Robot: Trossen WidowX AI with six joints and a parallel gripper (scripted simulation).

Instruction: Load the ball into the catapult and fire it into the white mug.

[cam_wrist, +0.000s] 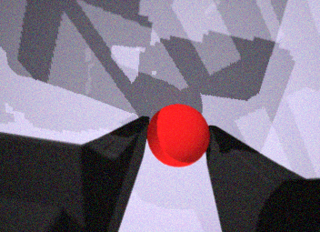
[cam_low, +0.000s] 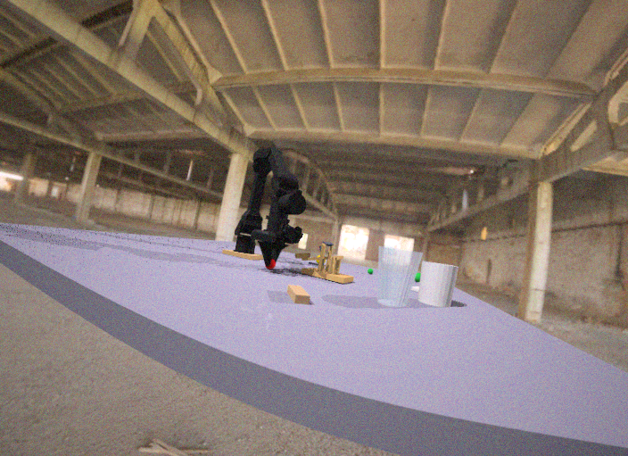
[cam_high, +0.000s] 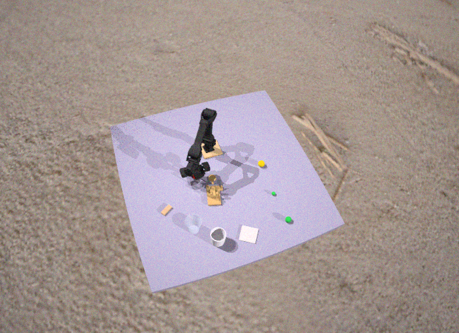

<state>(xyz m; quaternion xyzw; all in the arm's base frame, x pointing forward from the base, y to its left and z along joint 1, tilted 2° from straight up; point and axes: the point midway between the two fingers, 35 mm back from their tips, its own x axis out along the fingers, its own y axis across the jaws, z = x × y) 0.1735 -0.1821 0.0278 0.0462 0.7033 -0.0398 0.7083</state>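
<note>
Wrist view: red ball (cam_high: 193, 176) (cam_low: 271, 264) (cam_wrist: 178, 136) between the fingertips of the end effector (cam_high: 193, 176) (cam_low: 271, 264) (cam_wrist: 177, 128), clamped on it.
</note>
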